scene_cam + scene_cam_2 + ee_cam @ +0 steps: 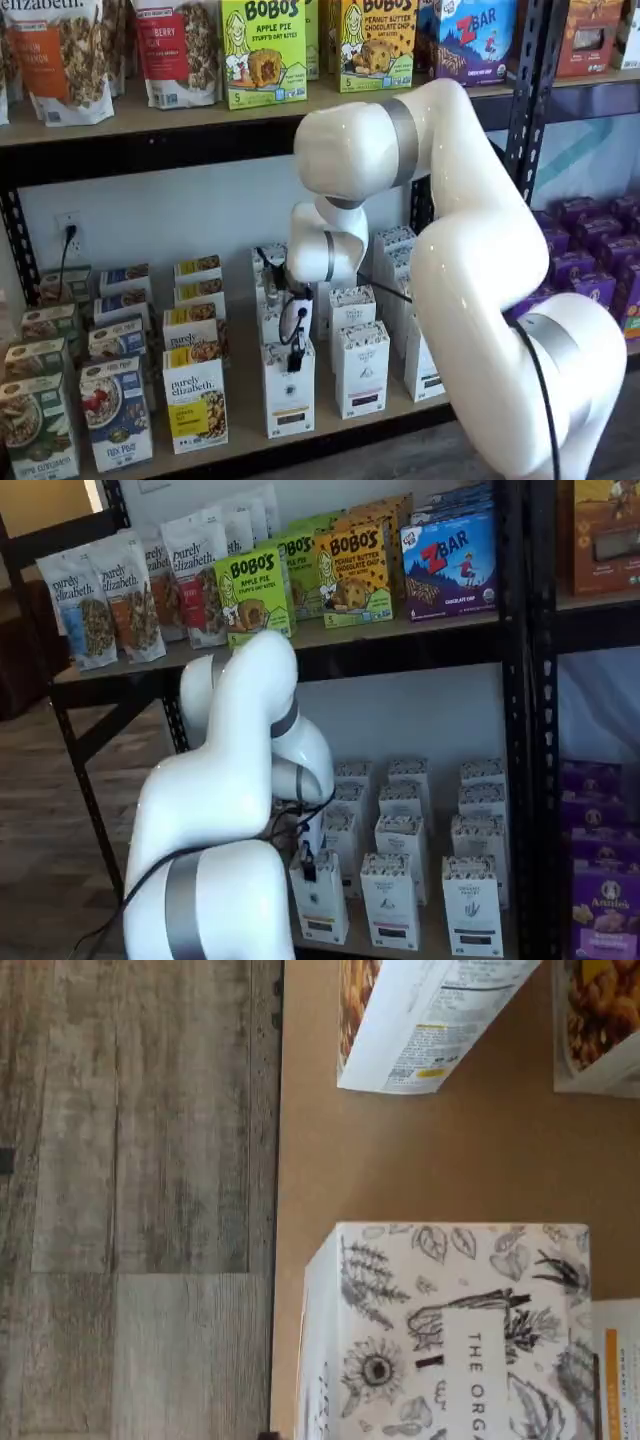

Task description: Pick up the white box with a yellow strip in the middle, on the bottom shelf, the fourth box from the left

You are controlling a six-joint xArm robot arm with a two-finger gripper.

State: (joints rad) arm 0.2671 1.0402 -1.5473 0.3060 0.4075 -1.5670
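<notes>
White box [288, 395]: front row of the bottom shelf [245, 400], upright, its face square to the front rail. A purely elizabeth box [195, 405] stands just beside it on one side, and an alike white carton with a pinkish strip [361, 372] on the other. In both shelf views its speckled top band is partly hidden by the gripper.

Gripper [297, 358]: hangs at the end of the white arm [480, 250], just over and in front of the white box's top edge. It shows only as a dark shape with a cable loop. No clean gap can be read between the fingers. They stand spread wide and released, and nothing is held. The carton sits flat on the board.

Wrist view: looks down on a printed carton top [450, 1320] with black botanical drawings and lettering. Tan shelf board lies around it and grey plank floor [140, 1200] beyond the edge. Probably the target's top, but I cannot be sure.

Step in hand, by my judgement: final approach and alignment, before any grasp.

Next move calls for:
- centring the fingers over this carton alone
- lowering until they straddle its sides
- closing before lifting

Neighbours stand close on both sides, so clearance is tight. A drift sideways could nudge the pinkish-strip carton or catch the wrong box.
</notes>
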